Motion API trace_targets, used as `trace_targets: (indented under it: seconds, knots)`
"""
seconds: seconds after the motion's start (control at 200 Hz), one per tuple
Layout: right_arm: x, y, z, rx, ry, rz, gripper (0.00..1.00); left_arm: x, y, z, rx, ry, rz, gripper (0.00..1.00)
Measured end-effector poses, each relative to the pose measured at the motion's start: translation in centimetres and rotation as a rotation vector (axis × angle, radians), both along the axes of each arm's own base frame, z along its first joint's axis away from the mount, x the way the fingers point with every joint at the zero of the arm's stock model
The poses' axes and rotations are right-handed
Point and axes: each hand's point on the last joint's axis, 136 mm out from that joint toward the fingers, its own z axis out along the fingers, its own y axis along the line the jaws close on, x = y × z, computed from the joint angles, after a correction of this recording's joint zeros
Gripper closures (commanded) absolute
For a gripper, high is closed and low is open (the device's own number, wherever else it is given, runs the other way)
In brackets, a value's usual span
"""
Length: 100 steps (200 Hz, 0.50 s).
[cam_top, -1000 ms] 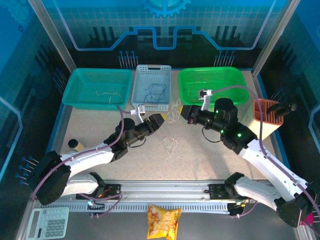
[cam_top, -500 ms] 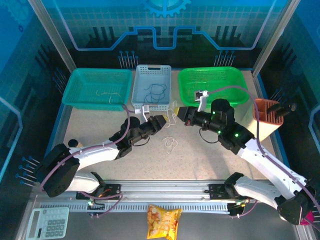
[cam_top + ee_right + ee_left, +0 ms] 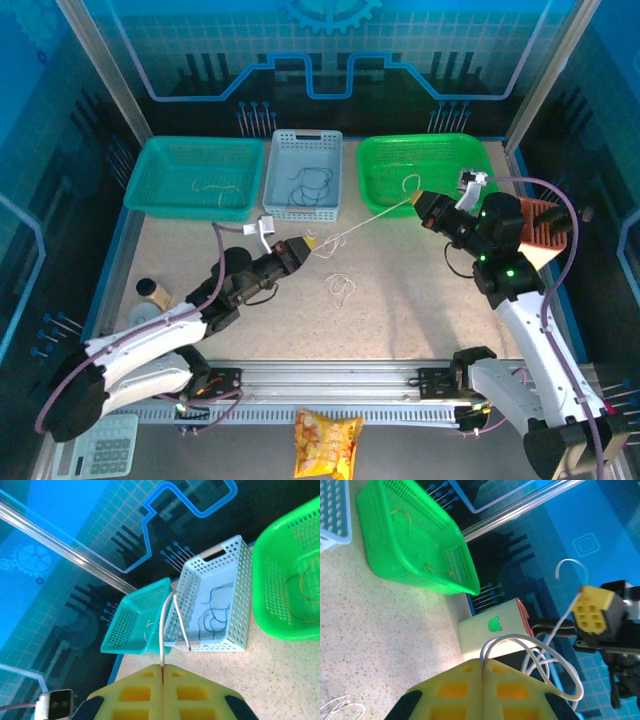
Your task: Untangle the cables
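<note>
Cream-white cable (image 3: 365, 224) drawn partly taut in mid-air above the surface (image 3: 420, 320), in front of the row of baskets, with one end in the left gripper (image 3: 308, 243) and the other in the right gripper (image 3: 418, 203). Both grippers are closed right down on it. In each wrist view the yellow fingers (image 3: 452, 690) press flat together with the white strand pinched in the seam between them.

Just near of the stretched line, a second cable (image 3: 341, 287), also white, lies in a loose coil on the surface, touched by neither gripper.

Along the far edge, the teal basket (image 3: 150, 170) holds a pale wire (image 3: 215, 187), the blue basket (image 3: 305, 135) holds dark blue wires (image 3: 312, 184), and the green basket (image 3: 430, 140) holds a yellowish wire (image 3: 408, 182).

The job looks well advanced. Several wires already lie apart in the baskets, and the held cable still has a clump of loose loops beside the left gripper. What seems left is to clear those loops, drop this cable into a basket, then deal with the coil on the surface. Whether that coil is knotted cannot be told from here.
</note>
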Motion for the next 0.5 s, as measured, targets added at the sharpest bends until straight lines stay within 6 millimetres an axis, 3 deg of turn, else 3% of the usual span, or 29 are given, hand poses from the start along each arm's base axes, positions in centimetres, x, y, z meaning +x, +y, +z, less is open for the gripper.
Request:
trace_targets:
  seconds: [0.15, 0.285, 0.5]
  knots:
    - [-0.2, 0.7, -1.5, 0.018, 0.042, 0.046, 1.0, -0.7, 1.0, 0.1, 0.043, -0.027, 0.016, 0.85]
    - [0.2, 1.2, -1.0, 0.023, 0.011, 0.063, 1.0, -0.8, 1.4, -1.5, 0.106, -0.006, 0.023, 0.61]
    - [0.4, 3.8, -0.4, -0.001, -0.005, 0.157, 1.0, -0.8, 1.3, -3.0, 0.168, 0.005, 0.012, 0.38]
